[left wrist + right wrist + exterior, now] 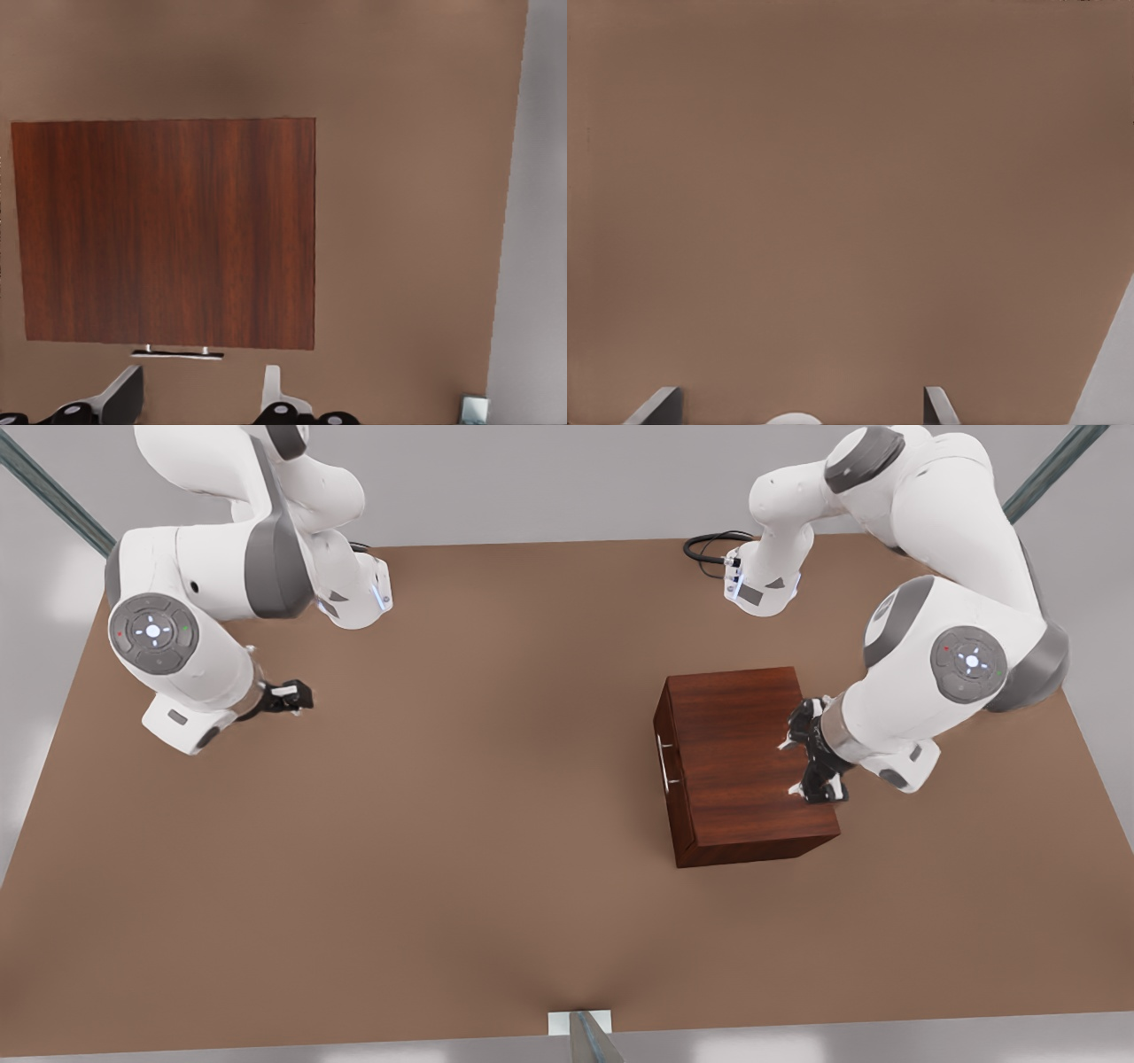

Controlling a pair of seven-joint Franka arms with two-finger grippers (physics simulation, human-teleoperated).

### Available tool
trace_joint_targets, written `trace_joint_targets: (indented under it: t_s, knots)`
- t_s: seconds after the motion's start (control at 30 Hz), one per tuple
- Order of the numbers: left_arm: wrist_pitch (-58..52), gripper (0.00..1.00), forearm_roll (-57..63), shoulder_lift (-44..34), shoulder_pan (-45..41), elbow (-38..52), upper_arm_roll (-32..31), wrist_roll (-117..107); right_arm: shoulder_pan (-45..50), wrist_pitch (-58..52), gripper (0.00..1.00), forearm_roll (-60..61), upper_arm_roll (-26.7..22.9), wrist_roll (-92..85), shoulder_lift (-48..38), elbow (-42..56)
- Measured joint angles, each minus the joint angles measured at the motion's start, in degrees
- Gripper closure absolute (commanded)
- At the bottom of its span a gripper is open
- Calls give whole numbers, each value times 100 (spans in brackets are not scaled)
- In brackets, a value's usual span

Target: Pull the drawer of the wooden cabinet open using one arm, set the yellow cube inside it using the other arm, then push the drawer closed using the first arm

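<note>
The white left arm bent low on the front view's right, its black two-finger left gripper (811,757) hanging with fingers (271,390) parted. On the opposite side, the black right gripper (292,695) hovered, fingers (937,405) spread wide.

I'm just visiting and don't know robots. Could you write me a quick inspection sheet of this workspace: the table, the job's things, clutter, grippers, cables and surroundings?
Surface: brown table, plain and flat.
Job's things: wooden cabinet on the front view's right; its drawer looks closed, with the metal handle on the side facing the middle of the table. Yellow cube: nothing seen.
Clutter: nothing seen.
Grippers: left gripper hangs above the cabinet top, fingers apart, empty. Right gripper waits over bare table on the front view's left, fingers apart, empty.
Cables: black cable looped at the far table edge.
Surroundings: grey floor, metal struts at the corners.
</note>
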Motion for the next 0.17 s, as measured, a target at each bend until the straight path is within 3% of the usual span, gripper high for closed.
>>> trace_joint_targets:
  t_s: [0.03,0.07,0.1,0.17]
  knots:
    - [-37,0,-262,-963,-1088,-968,1754,670,-35,15,0,58,-14,23,-9,71]
    - [-75,0,-566,-1508,-1747,-1509,2810,1306,-51,27,0,113,-22,45,-14,128]
    - [-113,0,-785,-1701,-1986,-1737,3287,1906,-64,43,0,207,-28,66,-13,157]
    - [-172,0,-1107,-1799,-2133,-1826,3658,3011,-340,104,0,577,-22,84,16,165]
